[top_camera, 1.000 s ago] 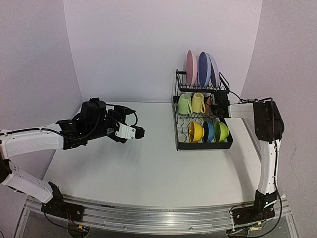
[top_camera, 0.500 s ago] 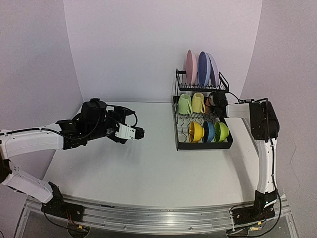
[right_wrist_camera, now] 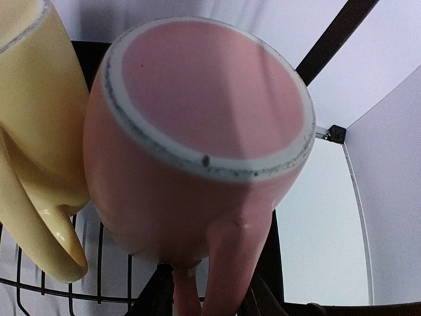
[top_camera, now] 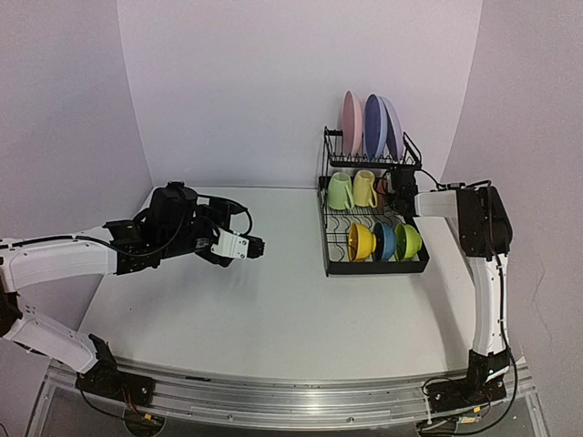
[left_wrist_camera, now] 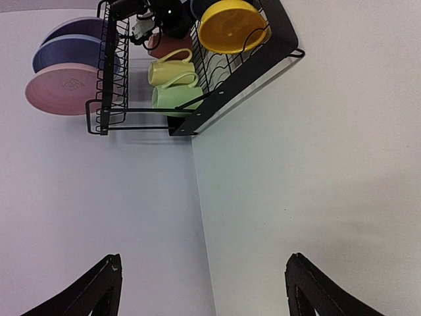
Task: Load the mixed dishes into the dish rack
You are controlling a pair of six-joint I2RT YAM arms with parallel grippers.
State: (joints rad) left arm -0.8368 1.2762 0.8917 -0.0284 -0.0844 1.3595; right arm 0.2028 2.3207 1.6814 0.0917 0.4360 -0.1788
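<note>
The black wire dish rack [top_camera: 375, 269] stands at the back right. Pink [top_camera: 352, 123], blue [top_camera: 374, 126] and lilac [top_camera: 393, 127] plates stand on edge in its upper shelf. The lower tray holds a pale green mug [top_camera: 340, 191], a yellow mug [top_camera: 364, 188], and yellow [top_camera: 360, 242], dark blue [top_camera: 383, 241] and green [top_camera: 407, 241] bowls. My right gripper [top_camera: 399, 192] reaches into the tray next to the yellow mug [right_wrist_camera: 33, 131]. It is opening around the handle of the upturned pink mug [right_wrist_camera: 197, 131], base towards the camera. My left gripper [top_camera: 258, 244] is open and empty above the table, far from the rack [left_wrist_camera: 243, 72].
The white table [top_camera: 273, 309] meets a white back wall and flat side walls. The right arm's upright link [top_camera: 492, 273] stands just right of the rack. The left arm [top_camera: 109, 250] stretches in from the left edge.
My right gripper has moved slightly to the left in the rack's lower tray with the pink mug. The left arm has barely moved.
</note>
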